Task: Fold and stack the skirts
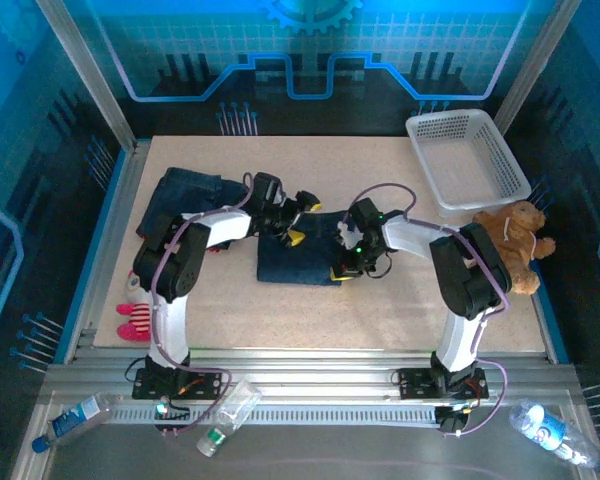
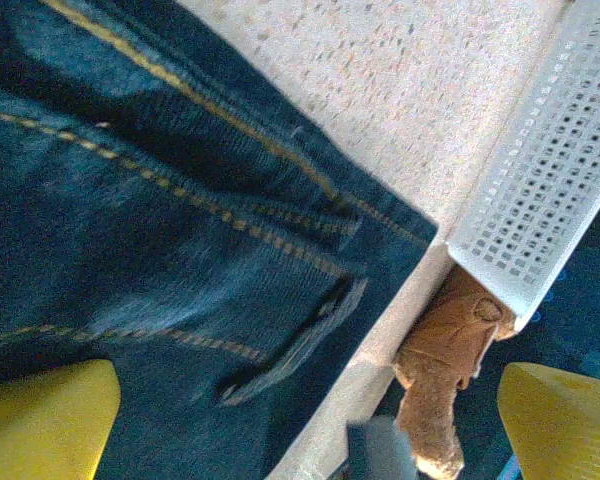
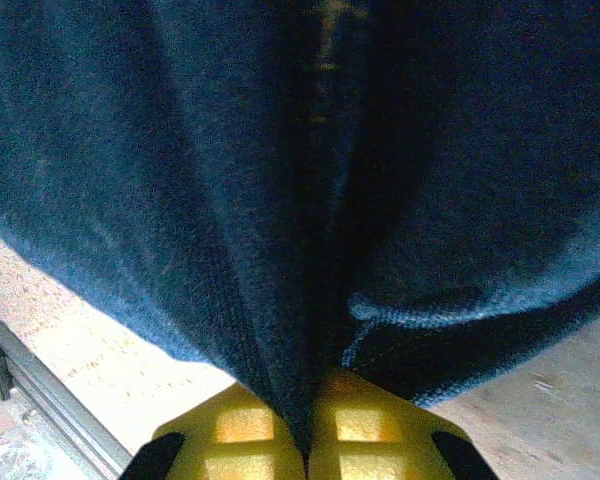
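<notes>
Jaws on the right arm are squeezed tight on a fold of the middle denim skirt (image 3: 280,200). In the right wrist view its two yellow fingertips (image 3: 240,430) press together with the blue cloth pinched between them, and the cloth bunches up from that spot. Seen from above, the right jaws are at the near right corner of this skirt (image 1: 295,255), which lies in the middle of the desk (image 1: 400,310). The left jaws are spread wide and hold nothing. Their yellow fingertips (image 2: 45,420) sit far apart at the bottom corners of the left wrist view, above the same skirt (image 2: 160,230) with its yellow stitching. From above, the left jaws are over the far edge of this skirt. A second denim skirt (image 1: 185,195) lies near the far left corner of the desk. A white basket (image 1: 465,160) sits at the far right corner, and a brown teddy bear (image 1: 515,240) lies just beside it at the right edge. A pink and white doll (image 1: 132,315) lies at the left edge. Three water bottles (image 1: 75,420) lie on the metal rail by the arm bases.
</notes>
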Available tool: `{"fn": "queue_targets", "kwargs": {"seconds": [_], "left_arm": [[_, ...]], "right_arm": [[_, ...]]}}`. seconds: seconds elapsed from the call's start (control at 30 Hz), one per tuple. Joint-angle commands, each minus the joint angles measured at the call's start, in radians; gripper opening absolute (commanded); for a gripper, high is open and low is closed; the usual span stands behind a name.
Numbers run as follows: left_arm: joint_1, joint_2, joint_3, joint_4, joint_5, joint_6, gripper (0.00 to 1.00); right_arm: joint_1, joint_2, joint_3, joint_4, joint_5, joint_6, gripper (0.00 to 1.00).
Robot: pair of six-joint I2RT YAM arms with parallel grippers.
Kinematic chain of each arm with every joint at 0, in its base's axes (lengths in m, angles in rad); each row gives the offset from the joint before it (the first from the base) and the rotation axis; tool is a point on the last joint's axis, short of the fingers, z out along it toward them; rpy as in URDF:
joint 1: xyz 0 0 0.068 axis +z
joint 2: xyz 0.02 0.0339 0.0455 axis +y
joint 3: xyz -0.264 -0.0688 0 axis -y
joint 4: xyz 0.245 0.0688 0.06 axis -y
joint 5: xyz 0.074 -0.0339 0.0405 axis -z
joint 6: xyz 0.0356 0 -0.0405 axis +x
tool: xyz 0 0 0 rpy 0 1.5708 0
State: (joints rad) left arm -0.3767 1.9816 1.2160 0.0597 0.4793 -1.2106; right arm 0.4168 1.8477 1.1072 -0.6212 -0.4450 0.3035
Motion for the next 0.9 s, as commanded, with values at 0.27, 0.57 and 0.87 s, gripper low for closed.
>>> {"fn": "queue_targets", "kwargs": {"seconds": [0.27, 0.57, 0.87], "left_arm": [[0.085, -0.272, -0.017, -0.778, -0.393, 0.553, 0.99], [0.085, -0.178, -0.095, -0.587, -0.219, 0.635, 0.82], [0.082, -0.056, -0.021, -0.502, -0.134, 0.709, 0.51]], "right_arm": [[-0.046, 0.121, 0.013, -0.198, 0.055, 0.067, 0.01], [-0.047, 0.138, 0.034, -0.208, 0.041, 0.054, 0.01], [-0.046, 0.142, 0.034, -0.214, 0.042, 0.040, 0.01]]}}
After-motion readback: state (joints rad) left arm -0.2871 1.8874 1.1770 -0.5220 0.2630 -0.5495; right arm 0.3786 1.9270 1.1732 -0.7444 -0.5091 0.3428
